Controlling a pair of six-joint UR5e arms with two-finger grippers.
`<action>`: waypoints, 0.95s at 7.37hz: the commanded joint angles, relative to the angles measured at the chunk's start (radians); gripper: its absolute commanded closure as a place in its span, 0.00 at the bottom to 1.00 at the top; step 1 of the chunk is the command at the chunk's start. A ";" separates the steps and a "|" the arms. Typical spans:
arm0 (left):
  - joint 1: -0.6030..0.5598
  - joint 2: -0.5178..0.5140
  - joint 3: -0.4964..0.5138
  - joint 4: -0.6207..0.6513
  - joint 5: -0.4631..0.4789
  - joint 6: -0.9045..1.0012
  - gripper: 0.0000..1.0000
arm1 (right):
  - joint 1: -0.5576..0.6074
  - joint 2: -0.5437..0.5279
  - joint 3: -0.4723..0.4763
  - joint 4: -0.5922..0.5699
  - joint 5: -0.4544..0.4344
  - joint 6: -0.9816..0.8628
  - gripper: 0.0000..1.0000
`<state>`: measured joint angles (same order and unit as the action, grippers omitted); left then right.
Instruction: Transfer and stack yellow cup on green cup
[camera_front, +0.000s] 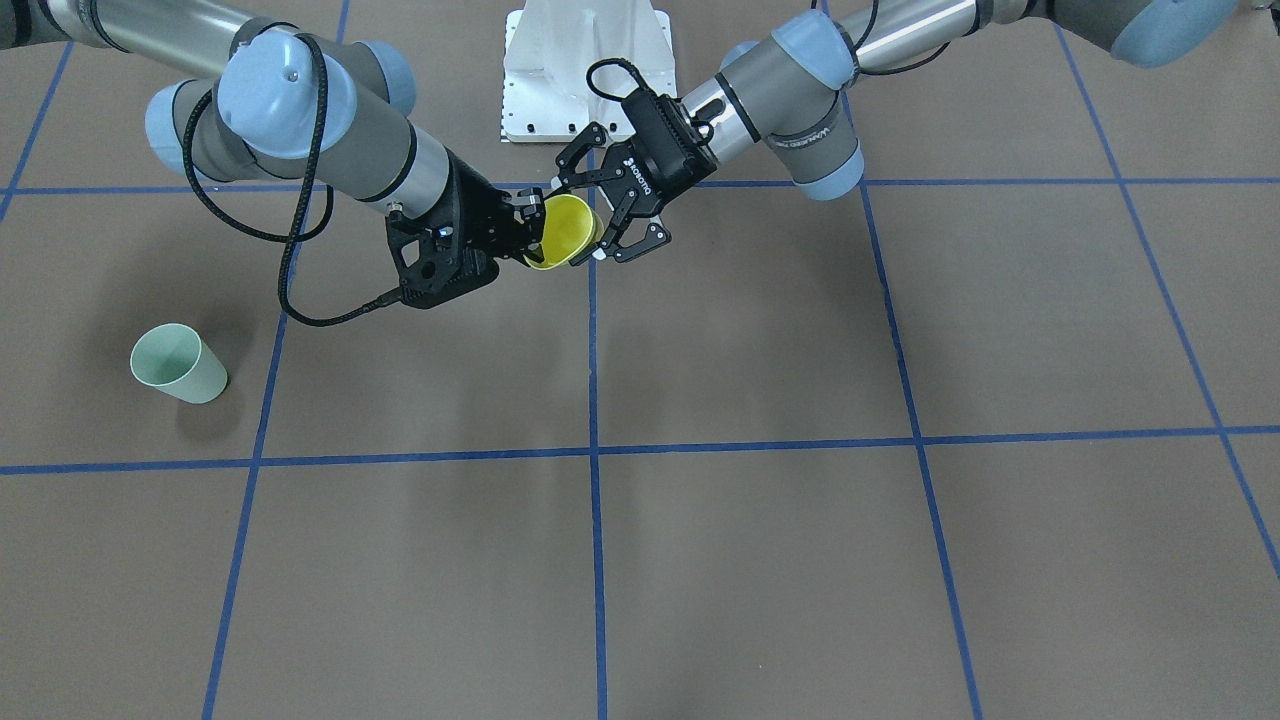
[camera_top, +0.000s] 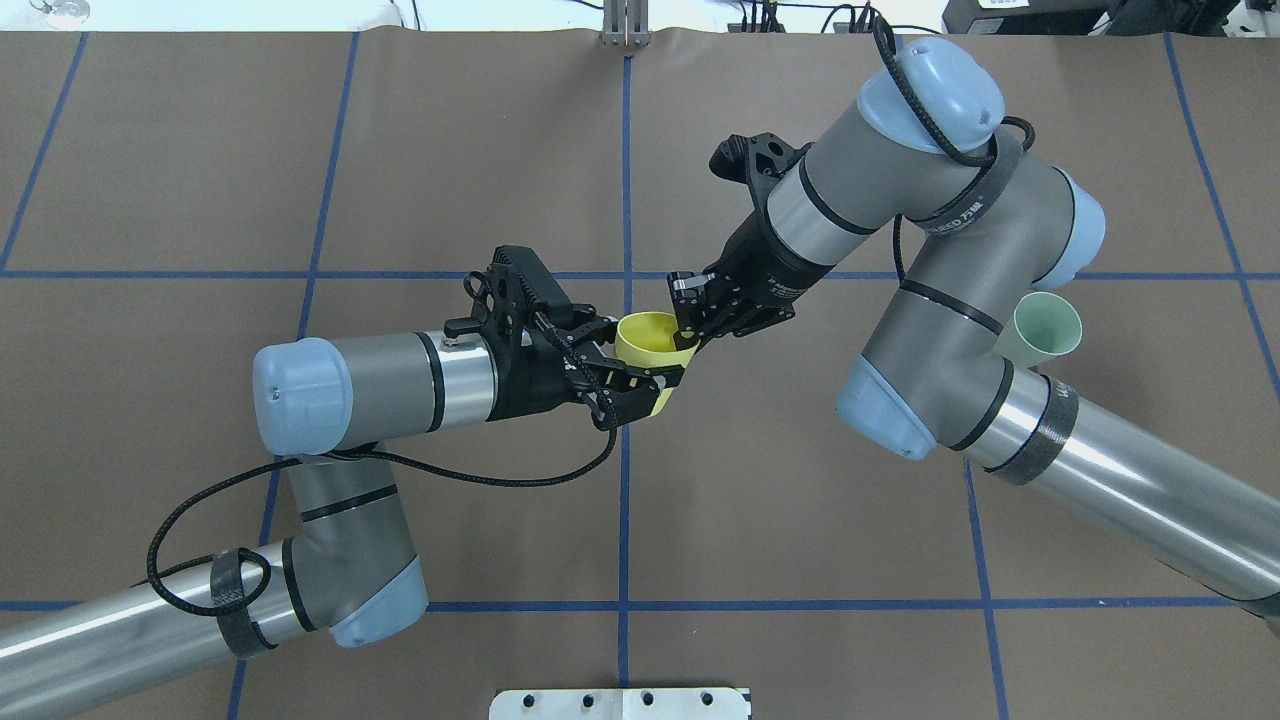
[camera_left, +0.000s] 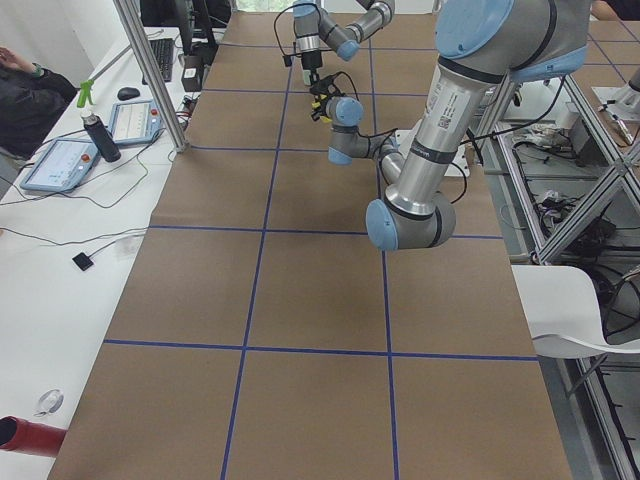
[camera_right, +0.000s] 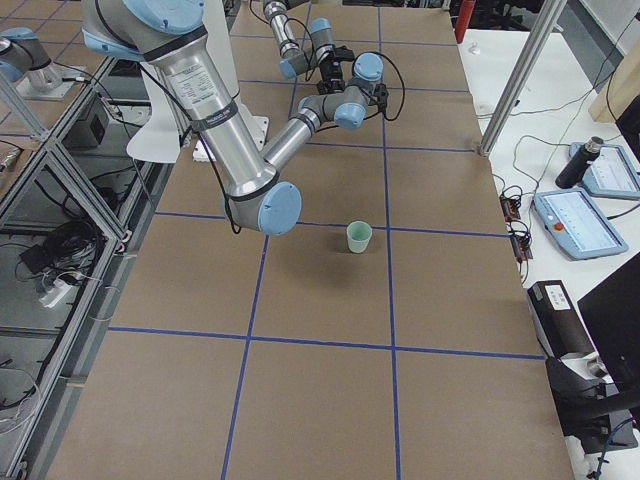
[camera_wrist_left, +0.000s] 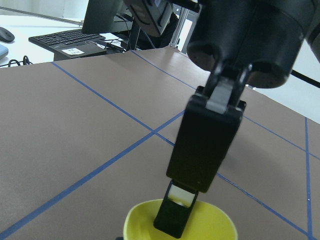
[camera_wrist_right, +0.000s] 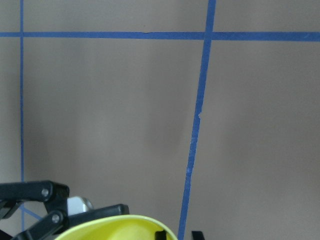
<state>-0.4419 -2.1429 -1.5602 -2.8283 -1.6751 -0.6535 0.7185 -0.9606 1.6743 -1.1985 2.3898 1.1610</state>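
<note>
The yellow cup (camera_front: 565, 235) hangs above the table's middle, between both grippers, tilted with its mouth up. My left gripper (camera_top: 625, 360) has its fingers on either side of the cup's body and appears shut on it. My right gripper (camera_top: 690, 335) pinches the cup's rim, one finger inside the cup, as the left wrist view (camera_wrist_left: 175, 220) shows. The cup's rim fills the bottom of the right wrist view (camera_wrist_right: 120, 230). The green cup (camera_top: 1045, 330) stands upright on the table on my right side, partly behind my right arm, and also shows in the front-facing view (camera_front: 180, 363).
The brown table is marked with blue tape lines (camera_front: 594, 450). The white robot base plate (camera_front: 585, 70) sits at the robot's edge. A side desk with tablets and a dark bottle (camera_right: 574, 165) runs along the far edge.
</note>
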 joint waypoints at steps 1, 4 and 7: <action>-0.001 -0.024 0.000 0.006 0.006 0.002 0.04 | -0.001 0.000 0.001 0.000 0.002 0.000 1.00; -0.001 -0.028 0.002 0.004 0.037 -0.002 0.00 | 0.001 0.000 0.002 0.002 0.002 -0.001 1.00; -0.008 -0.023 0.000 0.010 0.035 0.000 0.00 | 0.010 -0.009 0.007 0.002 0.002 -0.006 1.00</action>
<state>-0.4460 -2.1678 -1.5594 -2.8194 -1.6388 -0.6547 0.7228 -0.9650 1.6801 -1.1965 2.3914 1.1570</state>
